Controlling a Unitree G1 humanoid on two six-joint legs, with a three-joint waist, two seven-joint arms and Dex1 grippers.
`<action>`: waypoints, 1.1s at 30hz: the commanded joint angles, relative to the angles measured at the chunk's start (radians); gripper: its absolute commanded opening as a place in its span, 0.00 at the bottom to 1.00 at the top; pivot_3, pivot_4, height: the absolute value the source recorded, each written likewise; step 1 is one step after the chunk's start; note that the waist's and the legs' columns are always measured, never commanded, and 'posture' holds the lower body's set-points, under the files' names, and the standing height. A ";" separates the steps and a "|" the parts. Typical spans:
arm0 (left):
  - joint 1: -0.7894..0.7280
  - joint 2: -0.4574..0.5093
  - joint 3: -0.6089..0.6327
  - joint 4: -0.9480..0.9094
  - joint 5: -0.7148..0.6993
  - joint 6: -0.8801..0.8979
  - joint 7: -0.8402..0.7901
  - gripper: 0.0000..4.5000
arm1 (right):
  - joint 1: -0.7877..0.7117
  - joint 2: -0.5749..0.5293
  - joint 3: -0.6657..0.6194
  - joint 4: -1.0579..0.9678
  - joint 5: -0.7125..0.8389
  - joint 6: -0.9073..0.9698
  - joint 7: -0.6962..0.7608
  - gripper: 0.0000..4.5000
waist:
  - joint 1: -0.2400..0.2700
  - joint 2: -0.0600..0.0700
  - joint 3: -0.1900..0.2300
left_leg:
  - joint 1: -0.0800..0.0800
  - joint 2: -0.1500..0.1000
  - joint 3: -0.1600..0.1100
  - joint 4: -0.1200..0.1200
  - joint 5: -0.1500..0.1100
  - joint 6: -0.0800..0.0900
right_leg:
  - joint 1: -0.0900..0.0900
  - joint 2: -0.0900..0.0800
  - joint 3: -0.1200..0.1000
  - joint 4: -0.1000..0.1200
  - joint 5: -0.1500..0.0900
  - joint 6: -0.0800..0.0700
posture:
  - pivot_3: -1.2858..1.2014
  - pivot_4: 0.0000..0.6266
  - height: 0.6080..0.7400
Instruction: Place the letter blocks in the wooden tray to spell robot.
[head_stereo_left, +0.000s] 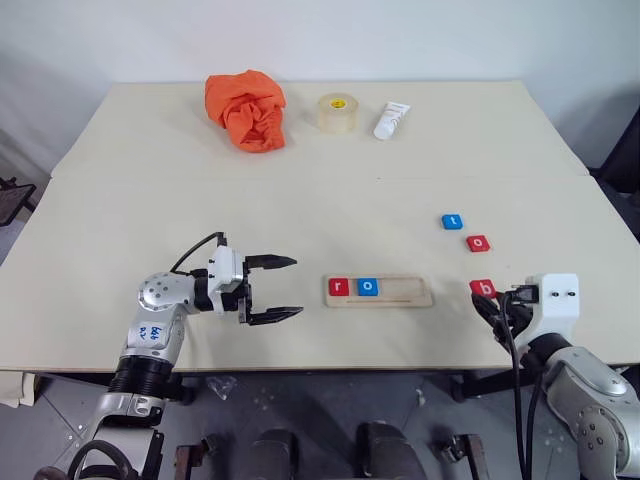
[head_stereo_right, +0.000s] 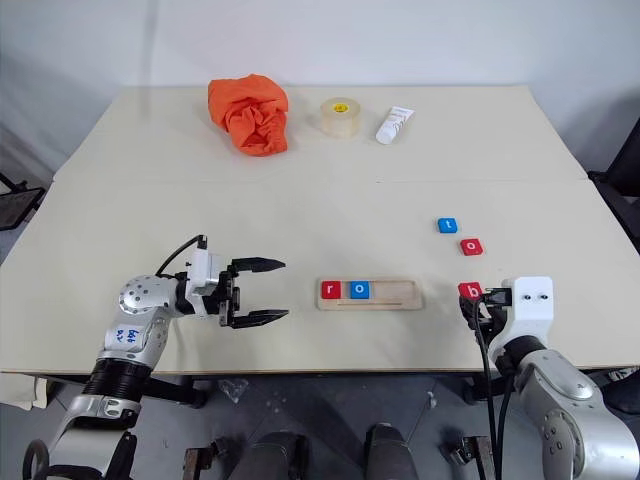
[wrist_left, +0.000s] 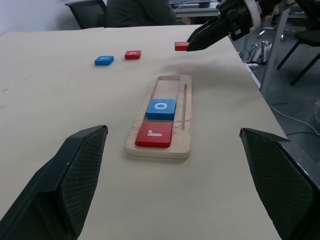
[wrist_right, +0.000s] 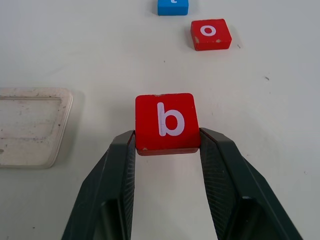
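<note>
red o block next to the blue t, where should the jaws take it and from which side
Grip the red o block across two opposite side edges, coming from above with the jaws straddling it. It lies flat on the table, so only its thin sides offer purchase. The blue t block sits close off one corner; close on the pair of edges that keeps clear of it.

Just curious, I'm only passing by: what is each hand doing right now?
Left hand: open, holding nothing.
Right hand: closed on the red b block.
</note>
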 joint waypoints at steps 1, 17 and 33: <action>0.007 0.006 0.004 -0.038 -0.021 0.005 -0.010 1.00 | 0.014 0.006 0.001 -0.005 -0.006 -0.027 -0.010 0.40 | 0.000 0.000 0.000 | 0.000 0.000 0.000 0.000 0.000 0.000 | 0.000 0.000 0.000 0.000 0.000 0.000 | 0.52 0.24 1.00; -0.010 0.003 0.011 -0.020 -0.015 -0.006 -0.003 1.00 | 0.103 -0.316 0.033 0.128 -0.015 -0.209 0.378 0.99 | 0.001 0.000 0.000 | 0.000 -0.001 0.001 0.000 0.000 0.002 | 0.001 0.001 -0.002 -0.001 0.000 0.000 | 0.52 0.24 1.00; 0.017 0.006 0.006 -0.039 -0.027 -0.006 -0.035 1.00 | -0.347 -0.684 0.344 0.718 -0.185 -0.536 0.908 0.99 | 0.000 -0.001 0.001 | 0.002 0.001 0.004 0.000 0.000 0.002 | 0.003 0.000 -0.006 -0.005 0.000 0.000 | 0.52 0.24 1.00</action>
